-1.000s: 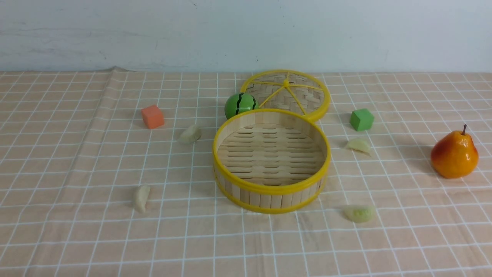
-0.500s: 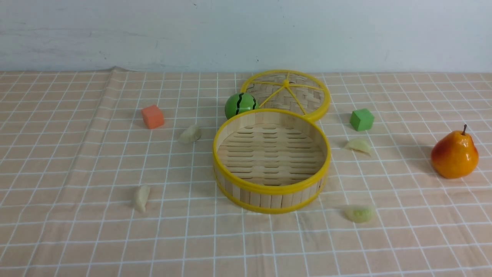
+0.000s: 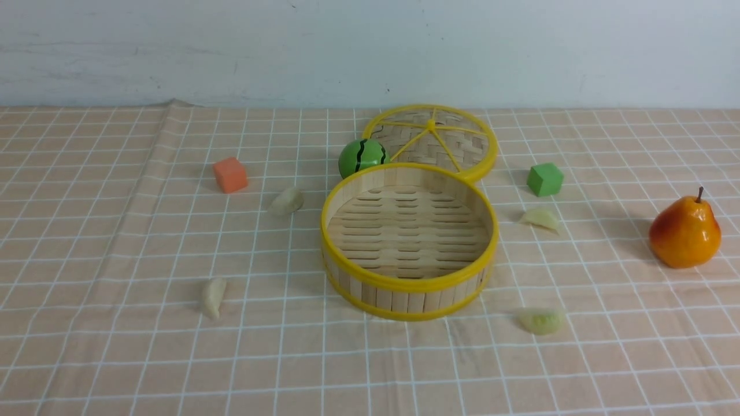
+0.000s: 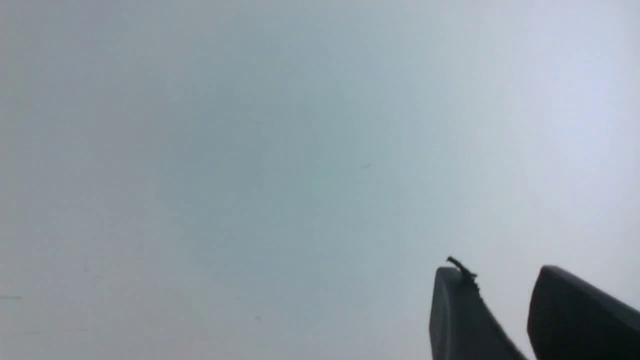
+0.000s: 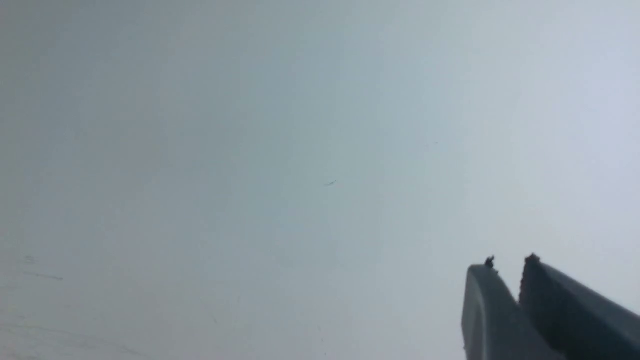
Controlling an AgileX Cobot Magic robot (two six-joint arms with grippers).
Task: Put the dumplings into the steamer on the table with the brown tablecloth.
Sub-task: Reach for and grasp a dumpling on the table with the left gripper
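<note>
Slatted wooden steamer [image 3: 404, 297], matt cloth tablecloth [image 3: 115, 358], glossy pear [image 3: 685, 234].

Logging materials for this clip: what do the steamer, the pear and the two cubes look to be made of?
The steamer: matt pale bamboo or wood, built of separate slats; glossy yellow rims, probably plastic. The pear: likely moulded plastic, given sharp highlights on its smooth skin. The orange cube and green cube: flat colour, no shine; foam or painted wood, unclear.

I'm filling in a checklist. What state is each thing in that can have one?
Steamer: open, empty.
Lid: off, behind the steamer.
Dumplings: all four on the tablecloth, outside the steamer.
Pear: upright.
Left pincer: jaws apart, empty.
Right pincer: jaws barely apart, empty.
</note>
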